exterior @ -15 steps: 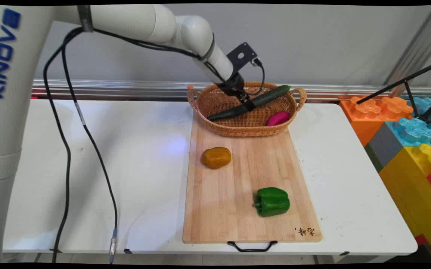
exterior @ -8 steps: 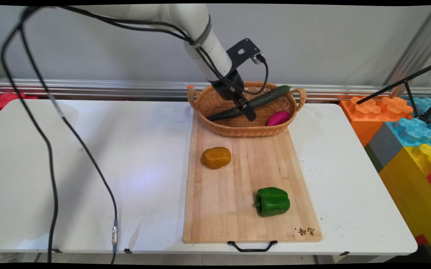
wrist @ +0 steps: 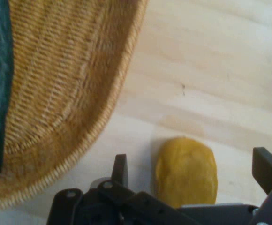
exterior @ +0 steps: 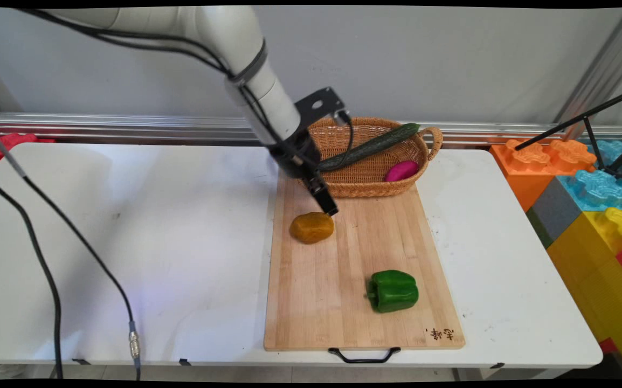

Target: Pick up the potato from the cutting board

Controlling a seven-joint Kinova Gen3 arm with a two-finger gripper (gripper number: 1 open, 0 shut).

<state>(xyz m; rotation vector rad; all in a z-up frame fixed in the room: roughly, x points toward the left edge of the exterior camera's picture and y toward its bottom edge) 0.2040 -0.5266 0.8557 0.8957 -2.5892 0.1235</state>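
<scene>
A white table (exterior: 128, 226) stands against a pale grey wall, with big toy bricks (exterior: 586, 188) in orange, blue and yellow stacked at its right end. A long wooden cutting board (exterior: 343, 312) lies on the table, its black handle at the near edge. On the board's far end sits a wicker basket (exterior: 367, 186) holding a long dark cucumber (exterior: 381, 143) — propped slantwise against the rim — and a small magenta vegetable (exterior: 401, 170) beside it. The white arm reaches down from the upper left, black cables hanging off it, and its black claw (exterior: 328, 207) hangs just in front of the basket, directly above the far edge of an orange-yellow potato (exterior: 311, 227) lying on the board. In the hand view the claw's two fingers (wrist: 120, 169) are spread wide apart, the potato (wrist: 186, 171) showing between them — neither finger touches it, and the claw holds nothing. The basket's woven wall (wrist: 65, 103) curves just beside the left finger. Nearer the board's front, well apart from the claw, lies a green bell pepper (exterior: 393, 291).
</scene>
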